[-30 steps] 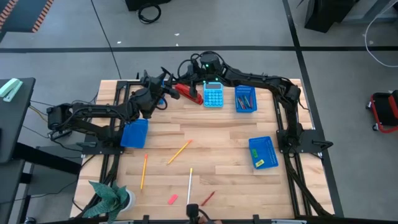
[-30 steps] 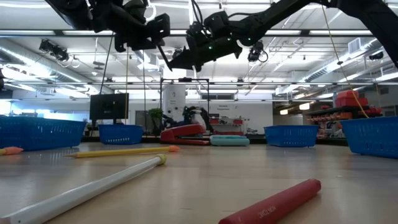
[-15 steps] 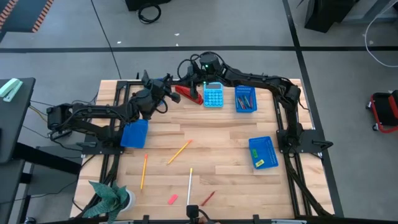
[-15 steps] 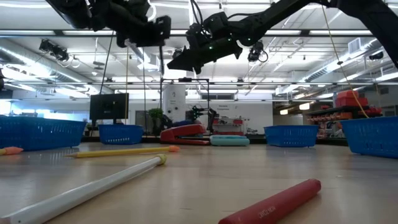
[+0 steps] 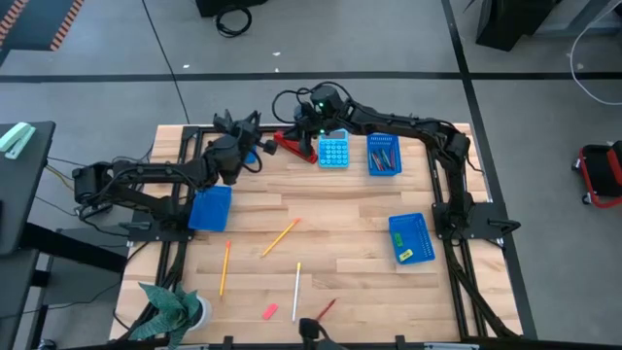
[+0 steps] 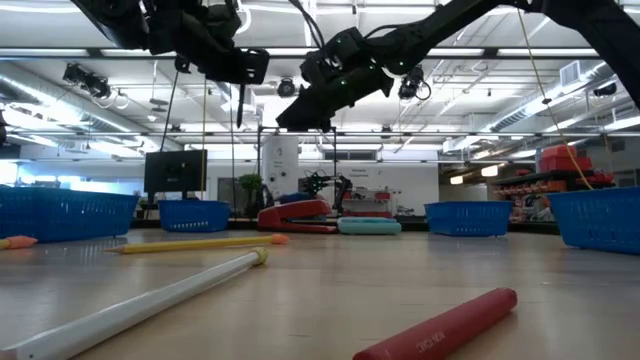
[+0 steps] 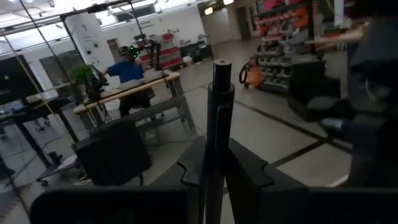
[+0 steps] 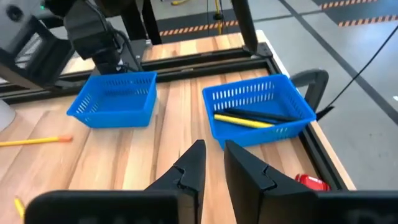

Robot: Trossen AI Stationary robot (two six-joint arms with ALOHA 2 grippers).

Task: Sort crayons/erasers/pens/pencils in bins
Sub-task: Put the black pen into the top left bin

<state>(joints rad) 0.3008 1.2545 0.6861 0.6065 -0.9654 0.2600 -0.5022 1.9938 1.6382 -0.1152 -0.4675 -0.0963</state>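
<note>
The black pen (image 7: 219, 93) is standing upright, pinched in the left gripper (image 7: 216, 152), whose fingers are closed snug on it. In the high view that gripper (image 5: 238, 134) is up in the air over the far left part of the table (image 5: 350, 209), near the red stapler (image 5: 292, 146).

The right gripper (image 8: 211, 149) is just beside it, above the stapler. Its fingers are only a crack apart, with nothing between them.

Out on the wood there are 2 orange pencils (image 5: 280, 236), 1 white pencil (image 5: 296, 289), a red crayon (image 5: 324, 309) and a pink eraser (image 5: 270, 311). A bin (image 8: 261, 109) next to the left arm has dark pens and a yellow pencil in it.
</note>
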